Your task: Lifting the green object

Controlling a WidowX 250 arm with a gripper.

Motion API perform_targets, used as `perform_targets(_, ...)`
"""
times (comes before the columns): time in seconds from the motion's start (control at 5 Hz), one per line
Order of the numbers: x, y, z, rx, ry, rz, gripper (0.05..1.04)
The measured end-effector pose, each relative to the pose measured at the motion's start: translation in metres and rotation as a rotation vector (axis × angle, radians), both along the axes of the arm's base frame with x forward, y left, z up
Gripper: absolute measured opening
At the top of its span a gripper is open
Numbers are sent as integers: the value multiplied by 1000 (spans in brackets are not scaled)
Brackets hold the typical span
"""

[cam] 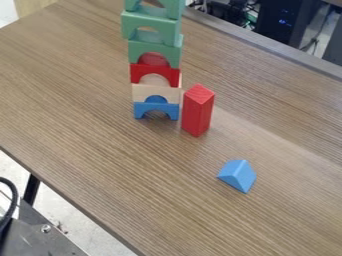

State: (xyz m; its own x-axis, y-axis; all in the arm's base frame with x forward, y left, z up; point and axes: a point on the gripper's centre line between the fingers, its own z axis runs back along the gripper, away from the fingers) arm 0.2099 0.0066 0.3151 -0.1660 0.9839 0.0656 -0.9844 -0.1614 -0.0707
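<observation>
Wooden counter [100, 165] carries the stack. Green arches [150, 21] sit highest, borne by red arch [172, 76], so we judge straight lifting is safest. Red block [196, 112] stands beside; blue wedge [235, 174] lies apart. About the gripper, spread or closed, we cannot tell.

Tabletop, brown wood-grain laminate [87, 120]: streaked. Solid-coloured: blue wooden arch [139, 110], beige wooden arch [140, 94], red wooden arch [137, 74], green wooden arches [137, 50], red rectangular wooden block [195, 114], blue wooden wedge [235, 174].
</observation>
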Motion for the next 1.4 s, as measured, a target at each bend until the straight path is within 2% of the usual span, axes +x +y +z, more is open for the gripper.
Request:
perform_targets(0.2, 1, -1, -5, -1, 18, -2, 999)
perform_targets(0.4, 20, 9, -7, -6, -67, 53, 999)
perform_targets(0.6, 36, 23, -15, -13, -121, 130, 999)
perform_targets(1.0, 59, 50, -44, -10, -123, 293, 999)
perform_targets(1.4, 58, 64, -75, 25, -35, 334, 999)
